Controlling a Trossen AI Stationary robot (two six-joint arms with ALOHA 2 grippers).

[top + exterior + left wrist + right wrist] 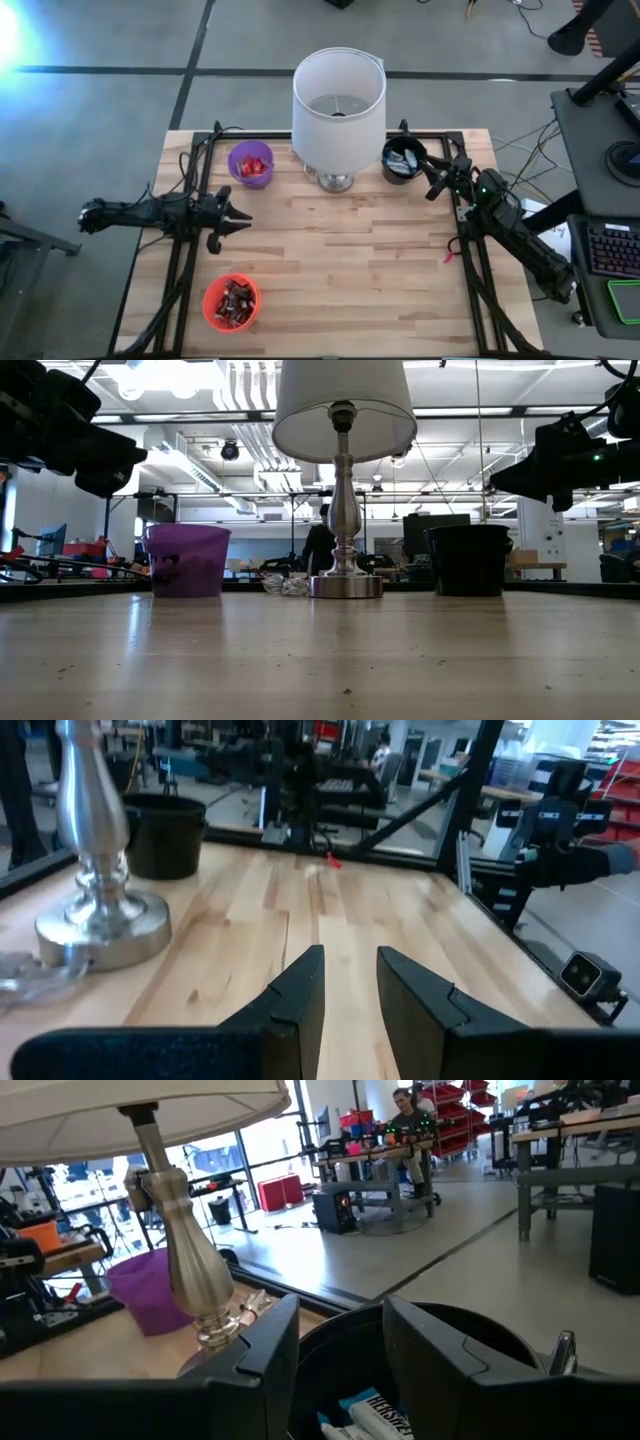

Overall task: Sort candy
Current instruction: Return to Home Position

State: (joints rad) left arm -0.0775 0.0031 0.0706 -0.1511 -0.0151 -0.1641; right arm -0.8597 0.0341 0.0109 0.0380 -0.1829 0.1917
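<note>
Spanning most of the high view, a pale wooden desk [350,260] is seen. A lamp [338,100] with a white shade and a silver base is placed at the middle of the desk's far edge.

The left pincer [350,955] is held above the desk near the middle of the left edge and is pointed toward the desk's centre. Its fingers are parted by a narrow gap, and nothing is gripped between them. The right pincer [340,1305] is held near the far right corner, just beside the black cup [470,560] and above its rim. Its fingers are spread, and nothing is held.

A purple cup [187,560] is set left of the lamp along the far edge, and the black cup is set right of the lamp. An orange cup [207,300] is placed near the near left corner.

Red candy [253,166] is held in the purple cup. Blue-and-white candy [375,1415] is seen in the black cup. Dark candy [235,300] is piled in the orange cup.
</note>
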